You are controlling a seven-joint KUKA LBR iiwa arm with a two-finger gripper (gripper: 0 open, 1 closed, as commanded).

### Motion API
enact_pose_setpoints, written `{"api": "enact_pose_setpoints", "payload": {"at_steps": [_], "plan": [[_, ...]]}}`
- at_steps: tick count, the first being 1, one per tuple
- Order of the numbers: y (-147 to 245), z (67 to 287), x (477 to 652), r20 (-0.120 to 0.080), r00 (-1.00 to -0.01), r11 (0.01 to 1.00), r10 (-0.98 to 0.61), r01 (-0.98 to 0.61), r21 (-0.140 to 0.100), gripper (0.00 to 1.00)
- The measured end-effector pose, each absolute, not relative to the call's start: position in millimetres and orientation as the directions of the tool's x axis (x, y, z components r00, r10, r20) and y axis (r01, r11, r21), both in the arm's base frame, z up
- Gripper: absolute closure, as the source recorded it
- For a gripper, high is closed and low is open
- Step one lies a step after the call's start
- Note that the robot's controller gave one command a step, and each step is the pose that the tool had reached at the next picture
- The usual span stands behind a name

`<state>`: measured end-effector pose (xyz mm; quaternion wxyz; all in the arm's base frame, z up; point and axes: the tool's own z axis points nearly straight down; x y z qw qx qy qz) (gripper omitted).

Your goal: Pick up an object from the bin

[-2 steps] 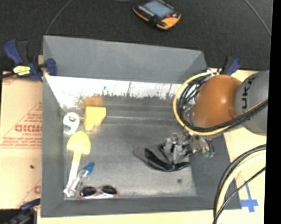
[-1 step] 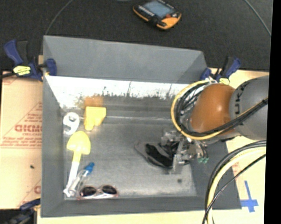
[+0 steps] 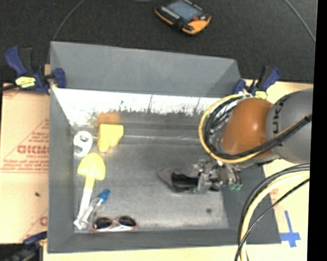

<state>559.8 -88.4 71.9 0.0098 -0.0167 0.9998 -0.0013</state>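
Sitting just right of the small black piece [image 3: 178, 180], the gripper [image 3: 207, 178] hides its opening, cannot tell; piece looks light, stiff, slick; pinch its narrow middle.

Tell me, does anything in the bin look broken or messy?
Nothing looks broken or spilled. The yellow scoop, sunglasses and other bits just crowd the left side of the bin, while one dark thing lies alone beside the hand.
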Motion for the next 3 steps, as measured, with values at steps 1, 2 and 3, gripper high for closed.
{"api": "enact_pose_setpoints", "payload": {"at_steps": [1, 2, 3], "plan": [[-88, 72, 559.8, -0.019, -0.999, 0.999, -0.034, -0.034, -0.003, 1.00], [-87, 156, 557.2, -0.014, -0.999, 0.999, -0.042, -0.042, -0.003, 1.00], [-98, 232, 553.5, -0.028, -0.998, 0.999, -0.049, -0.049, -0.006, 1.00]]}}
